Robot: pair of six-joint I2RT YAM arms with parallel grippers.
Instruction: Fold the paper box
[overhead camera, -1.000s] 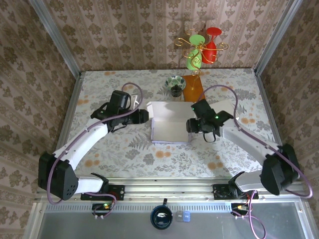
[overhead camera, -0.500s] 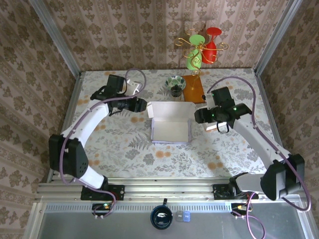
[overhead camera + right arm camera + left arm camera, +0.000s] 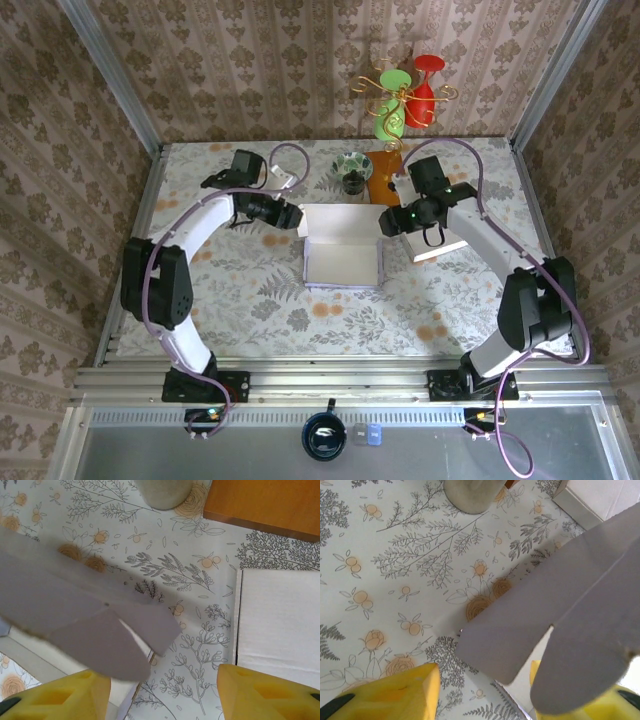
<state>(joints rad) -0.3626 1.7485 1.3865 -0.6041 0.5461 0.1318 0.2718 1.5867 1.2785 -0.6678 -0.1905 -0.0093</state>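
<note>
Looking down, I judged the paper box (image 3: 343,266) at the middle of the counter (image 3: 250,300) half done: walls stood, lid (image 3: 340,220) unclosed, with the left gripper (image 3: 292,218) and right gripper (image 3: 386,224) both spread beside its rear corners.

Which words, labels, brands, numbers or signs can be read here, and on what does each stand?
No text can be read anywhere.
The paper box is plain white, without print.
The orange board bears no label.
The small pale squares by the dark cup on the near rail are too small to read.
</note>
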